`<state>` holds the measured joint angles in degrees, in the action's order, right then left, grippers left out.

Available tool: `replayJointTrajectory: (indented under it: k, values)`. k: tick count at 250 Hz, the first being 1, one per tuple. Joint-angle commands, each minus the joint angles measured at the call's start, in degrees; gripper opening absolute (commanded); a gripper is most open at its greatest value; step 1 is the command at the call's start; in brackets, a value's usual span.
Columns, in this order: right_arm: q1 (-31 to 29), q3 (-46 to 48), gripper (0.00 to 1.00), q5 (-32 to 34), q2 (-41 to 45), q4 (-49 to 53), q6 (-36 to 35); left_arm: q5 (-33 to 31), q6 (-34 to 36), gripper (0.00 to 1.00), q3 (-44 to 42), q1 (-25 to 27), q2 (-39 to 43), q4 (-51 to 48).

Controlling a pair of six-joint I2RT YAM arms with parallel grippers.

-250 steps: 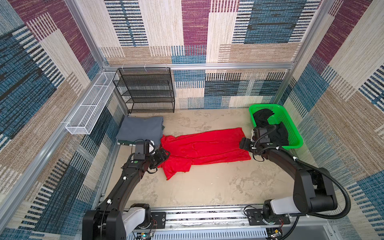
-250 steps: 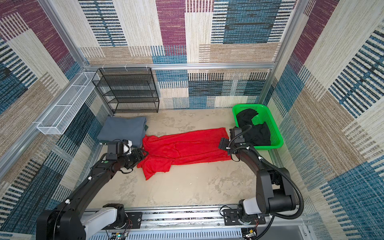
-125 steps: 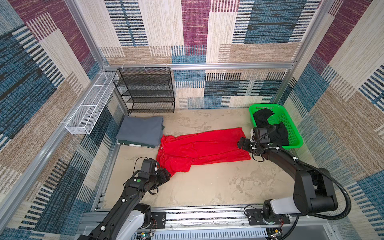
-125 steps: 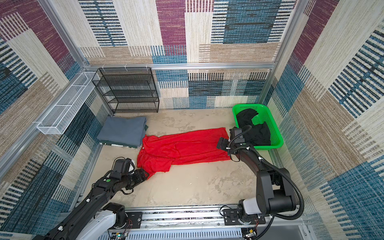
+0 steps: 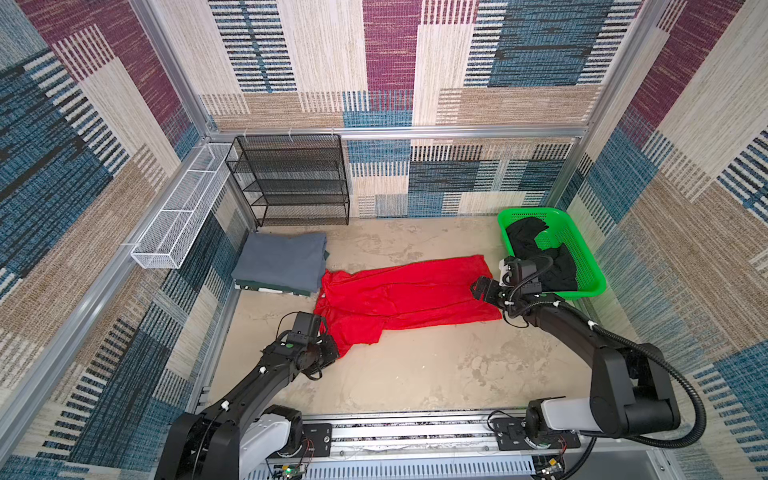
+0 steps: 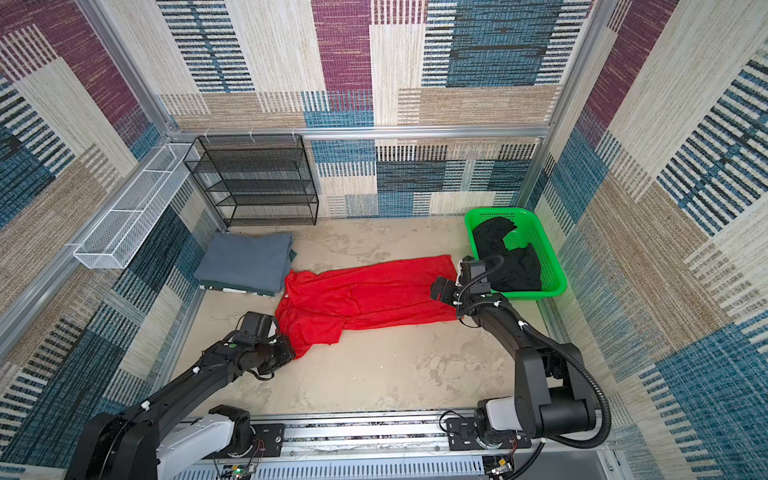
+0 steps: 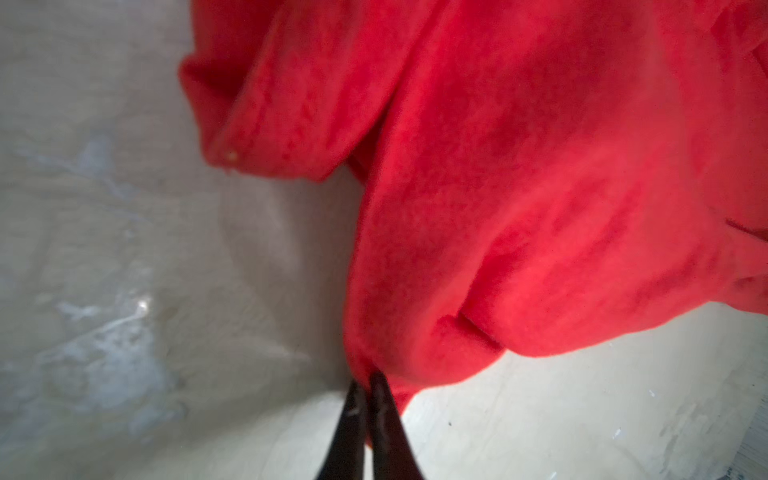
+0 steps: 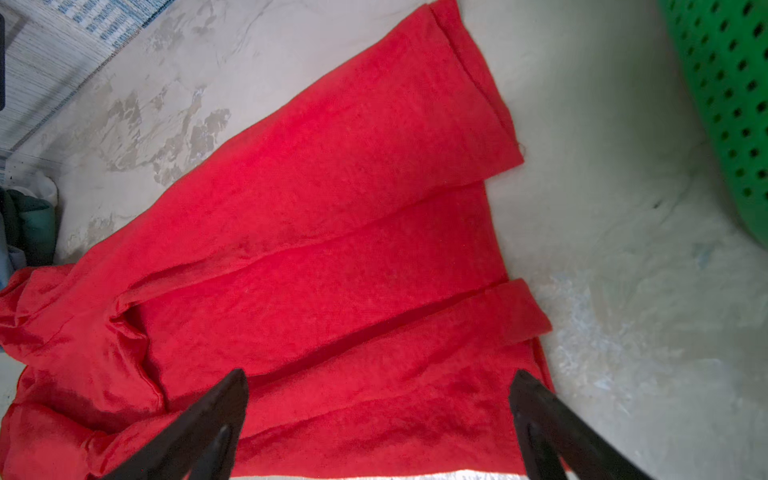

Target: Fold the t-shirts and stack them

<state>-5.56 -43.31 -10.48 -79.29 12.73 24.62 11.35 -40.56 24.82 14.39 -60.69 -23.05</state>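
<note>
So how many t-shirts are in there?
3. The red t-shirt lies spread out in the middle. The grey t-shirt sits folded at the back left. The black t-shirt is crumpled in the green basket. A dark green edge under the grey one may be another.

Patchwork woven wall panels (image 5: 390, 62), mottled beige floor (image 5: 415, 374), black mesh shelf rack (image 5: 291, 178), white wire tray (image 5: 180, 214)
</note>
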Motion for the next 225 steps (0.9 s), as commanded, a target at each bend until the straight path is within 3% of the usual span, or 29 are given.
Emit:
replayJointTrajectory:
  k: [1,96,225]
  values:
    - [0.03,0.32,0.99,-0.95,-0.35,-2.46,0.60,0.34,0.61,0.00,2.72,0.09,0.72,-2.81]
    - [0.03,1.49,0.99,0.11,0.86,-2.18,-0.19,4.52,0.61,0.00,17.93,-0.59,-1.90,-5.93]
    - [0.02,3.24,0.99,2.81,1.77,-1.47,-1.47,14.31,-4.44,0.00,31.16,-4.87,-23.34,11.35]
